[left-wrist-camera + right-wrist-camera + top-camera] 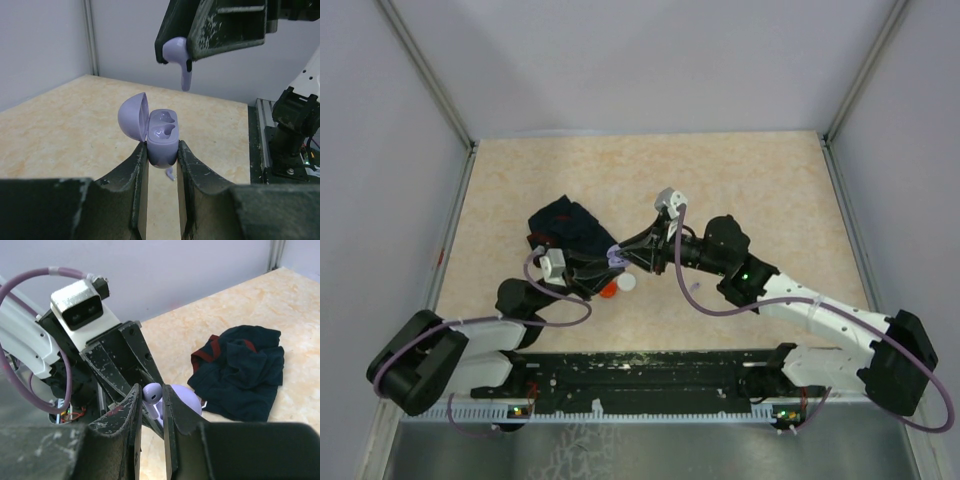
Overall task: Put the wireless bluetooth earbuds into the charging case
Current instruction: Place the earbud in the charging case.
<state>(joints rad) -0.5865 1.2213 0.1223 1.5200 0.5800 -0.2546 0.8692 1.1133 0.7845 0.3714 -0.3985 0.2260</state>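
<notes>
My left gripper (162,148) is shut on the lavender charging case (163,136) and holds it upright above the table with its lid open and both sockets empty. My right gripper (151,393) is shut on a lavender earbud (153,392). In the left wrist view this earbud (179,59) hangs stem down just above and slightly right of the open case. A second lavender earbud (170,173) lies on the table off to the right of the case. In the top view both grippers meet at the case (617,257).
A crumpled dark navy cloth with red trim (568,228) lies behind the left gripper; it also shows in the right wrist view (240,370). A red round disc (609,290) and a white one (626,282) lie on the table near the grippers.
</notes>
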